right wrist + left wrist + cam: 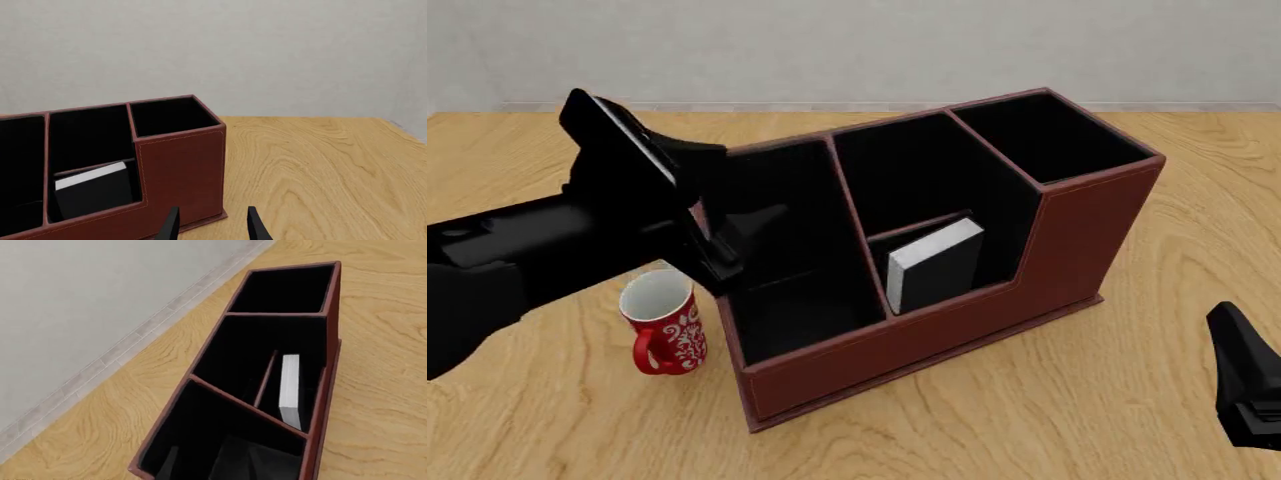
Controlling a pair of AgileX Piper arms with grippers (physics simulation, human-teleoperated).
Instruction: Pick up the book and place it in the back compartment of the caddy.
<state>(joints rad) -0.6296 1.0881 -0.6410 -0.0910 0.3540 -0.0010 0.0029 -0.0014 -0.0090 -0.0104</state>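
Book in the caddy, both arms off it.

Stands nearly upright, the book (936,264), leaning a little, white page block up, in the front cell of the middle section of the caddy (961,320), just before a low reddish-brown divider (918,226) and behind the stepped-down front wall; touched by neither arm. Behind that divider, the back compartment (910,175), showing only black lining. Hovers over the caddy's end cell at 9 o'clock, the left gripper (737,248); fingers seen only as dark shapes against the black lining, so cannot tell whether spread or clenched. Sits at 4 o'clock from the caddy, well apart, low over the bench (1068,410), the right gripper (210,225); fingers (171,226) parted and grasping nothing. Stands on the bench just beside the caddy's end at 8 o'clock, a red mug (665,322).
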